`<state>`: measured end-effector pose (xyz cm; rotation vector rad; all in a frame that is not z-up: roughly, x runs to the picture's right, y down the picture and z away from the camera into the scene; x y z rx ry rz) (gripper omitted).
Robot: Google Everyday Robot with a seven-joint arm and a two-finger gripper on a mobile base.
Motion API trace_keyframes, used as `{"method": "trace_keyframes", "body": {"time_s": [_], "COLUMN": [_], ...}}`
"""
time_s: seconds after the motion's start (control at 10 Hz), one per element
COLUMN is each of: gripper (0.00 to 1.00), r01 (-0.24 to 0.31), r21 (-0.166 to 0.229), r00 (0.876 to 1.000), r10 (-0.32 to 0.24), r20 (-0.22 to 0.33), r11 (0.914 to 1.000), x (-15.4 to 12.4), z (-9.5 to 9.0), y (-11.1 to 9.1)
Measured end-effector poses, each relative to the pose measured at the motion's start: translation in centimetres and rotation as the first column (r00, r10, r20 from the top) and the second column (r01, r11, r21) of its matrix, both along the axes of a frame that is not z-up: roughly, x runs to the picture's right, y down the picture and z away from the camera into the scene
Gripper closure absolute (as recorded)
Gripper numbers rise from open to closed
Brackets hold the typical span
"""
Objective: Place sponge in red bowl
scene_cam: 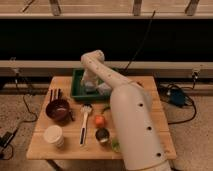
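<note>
My gripper (pixel 90 80) hangs at the end of the white arm, down inside the green tray (pixel 76 89) at the back of the wooden table. Directly under it, on the tray floor, lies the small grey-blue sponge (pixel 88 88), partly covered by the gripper. I cannot tell whether the two touch. The red bowl is at the front left of the table, and my arm's thick white body hides much of the table's right half.
A pale cloth (pixel 104 89) lies in the tray to the right of the sponge. In front stand the red bowl (pixel 58 110), a white cup (pixel 53 135), a white brush (pixel 85 122), an orange (pixel 99 120) and a small can (pixel 102 135). Dark utensils (pixel 54 93) lie at the left.
</note>
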<state>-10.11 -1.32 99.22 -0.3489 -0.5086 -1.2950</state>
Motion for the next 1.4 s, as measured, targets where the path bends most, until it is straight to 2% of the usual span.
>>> {"method": "trace_keyframes", "body": {"time_s": [0.2, 0.3, 0.5, 0.6, 0.8, 1.0, 1.2, 1.3, 1.4], "gripper": [0.35, 0.35, 0.35, 0.4, 0.55, 0.78, 0.95, 1.0, 1.0], "r01": [0.053, 0.09, 0.133, 0.152, 0.161, 0.165, 0.162, 0.152, 0.138], "r21": [0.043, 0.075, 0.112, 0.138, 0.158, 0.173, 0.175, 0.173, 0.169], "r00": [0.999, 0.996, 0.991, 0.987, 0.985, 0.983, 0.983, 0.984, 0.986], "r10": [-0.052, -0.089, -0.128, -0.143, -0.147, -0.147, -0.143, -0.133, -0.119], "r20": [-0.011, -0.023, -0.047, -0.072, -0.094, -0.111, -0.116, -0.118, -0.116], "r11": [0.9977, 0.9931, 0.9848, 0.9787, 0.9742, 0.9711, 0.9711, 0.9731, 0.9759], "x": [-0.1, 0.0, 0.6, 1.4, 2.0, 2.3, 2.5, 2.7, 2.7], "z": [0.4, 0.7, 1.1, 1.5, 1.7, 1.6, 1.4, 1.2, 1.0], "y": [0.6, 0.8, 0.8, 0.4, -0.1, -0.6, -0.7, -0.9, -1.1]}}
